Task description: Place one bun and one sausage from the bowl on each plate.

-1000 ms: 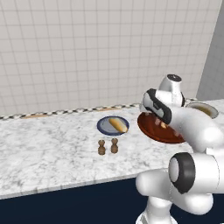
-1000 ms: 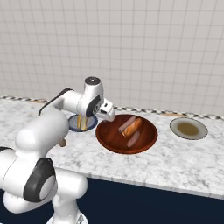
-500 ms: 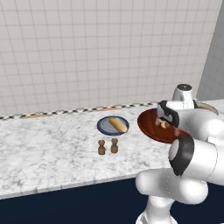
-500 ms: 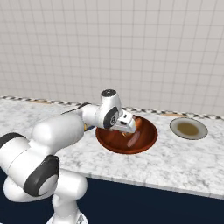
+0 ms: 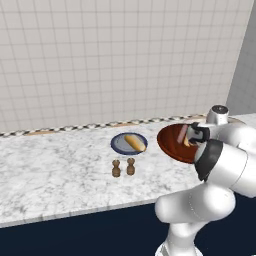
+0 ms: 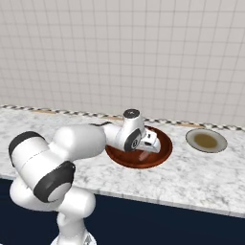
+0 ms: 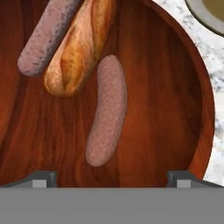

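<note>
Reaching low over the bowl (image 7: 183,87), my arm bends forward from the base with my gripper (image 7: 111,177) pointed down into it, jaws spread wide and clamped on nothing. Inside the bowl lie one bun (image 7: 78,48) with a sausage (image 7: 46,37) touching its side and a second sausage (image 7: 107,111) just beside it, nearest my fingertips (image 7: 43,178); no writing shows anywhere. On the counter (image 5: 50,170) the blue-grey plate (image 5: 118,145) carries another bun (image 5: 134,143), two brown shakers (image 5: 123,168) stand near it, and the beige plate (image 6: 206,140) sits beyond the bowl's far side.
</note>
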Robot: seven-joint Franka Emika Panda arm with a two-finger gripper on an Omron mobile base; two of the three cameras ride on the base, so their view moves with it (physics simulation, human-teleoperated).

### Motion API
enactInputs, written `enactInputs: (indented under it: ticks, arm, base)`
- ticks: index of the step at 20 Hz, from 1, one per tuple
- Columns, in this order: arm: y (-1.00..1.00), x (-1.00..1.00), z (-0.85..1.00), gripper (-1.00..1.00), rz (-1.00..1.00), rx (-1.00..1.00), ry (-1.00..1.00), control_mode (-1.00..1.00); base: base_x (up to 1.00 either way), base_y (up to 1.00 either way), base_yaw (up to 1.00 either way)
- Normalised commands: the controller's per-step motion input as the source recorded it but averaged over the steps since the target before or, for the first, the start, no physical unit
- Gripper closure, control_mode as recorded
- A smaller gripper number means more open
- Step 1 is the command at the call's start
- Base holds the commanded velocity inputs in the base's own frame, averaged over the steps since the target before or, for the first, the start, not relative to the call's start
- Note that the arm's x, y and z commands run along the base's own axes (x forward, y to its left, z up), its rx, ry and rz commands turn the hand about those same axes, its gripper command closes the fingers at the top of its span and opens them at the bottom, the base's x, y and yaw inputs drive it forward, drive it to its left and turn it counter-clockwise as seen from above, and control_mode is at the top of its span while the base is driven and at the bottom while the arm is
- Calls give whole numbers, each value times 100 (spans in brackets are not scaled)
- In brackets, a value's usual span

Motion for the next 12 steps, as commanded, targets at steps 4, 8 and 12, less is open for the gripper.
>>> enactInputs:
  ticks: [4,8,12]
  arm:
    - [7,27,-17,-100,-3,-1,0,-100]
    - [4,7,-36,-100,-4,-3,0,-100]
    - [0,8,-31,-100,-1,-1,0,-100]
  base:
    - [0,0,0]
    - [0,0,0]
    - [0,0,0]
